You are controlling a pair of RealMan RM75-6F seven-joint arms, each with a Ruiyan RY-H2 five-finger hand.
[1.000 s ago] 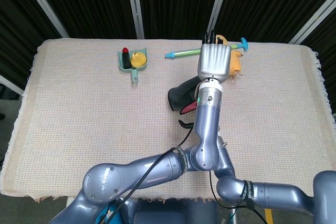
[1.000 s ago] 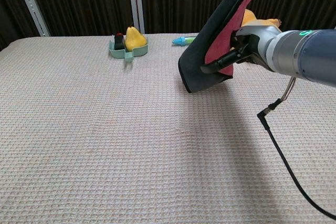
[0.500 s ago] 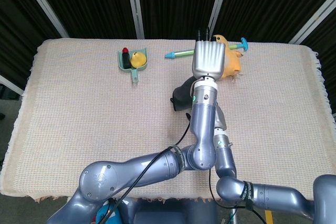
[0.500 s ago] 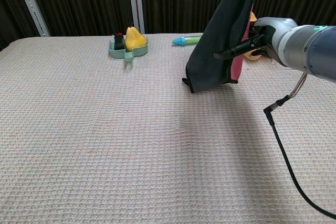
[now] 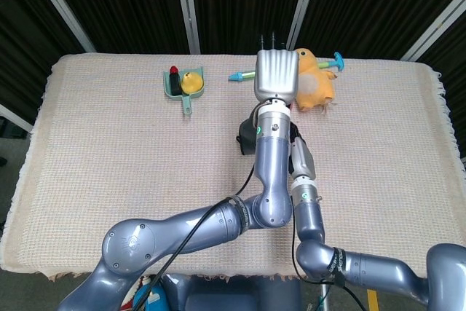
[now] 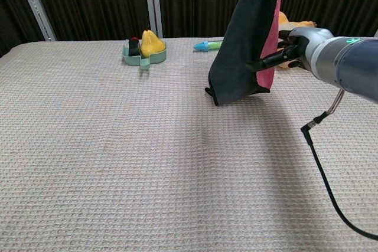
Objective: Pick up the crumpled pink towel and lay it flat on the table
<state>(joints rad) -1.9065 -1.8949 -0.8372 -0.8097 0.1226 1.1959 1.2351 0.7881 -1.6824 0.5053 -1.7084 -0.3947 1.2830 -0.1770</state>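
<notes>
Towel (image 6: 245,45), pink inside and dark outside, hangs limp above the table (image 6: 118,163), its lower edge near the far-right surface. Left hand (image 5: 276,74) grasps the top; right hand (image 6: 293,45) pinches the side edge. Soft, light cloth; corners suit gripping.

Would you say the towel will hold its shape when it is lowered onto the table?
Probably not: the towel hangs limp in long folds, so it looks floppy. Its lower edge may crumple on the table unless the right hand spreads it.
</notes>
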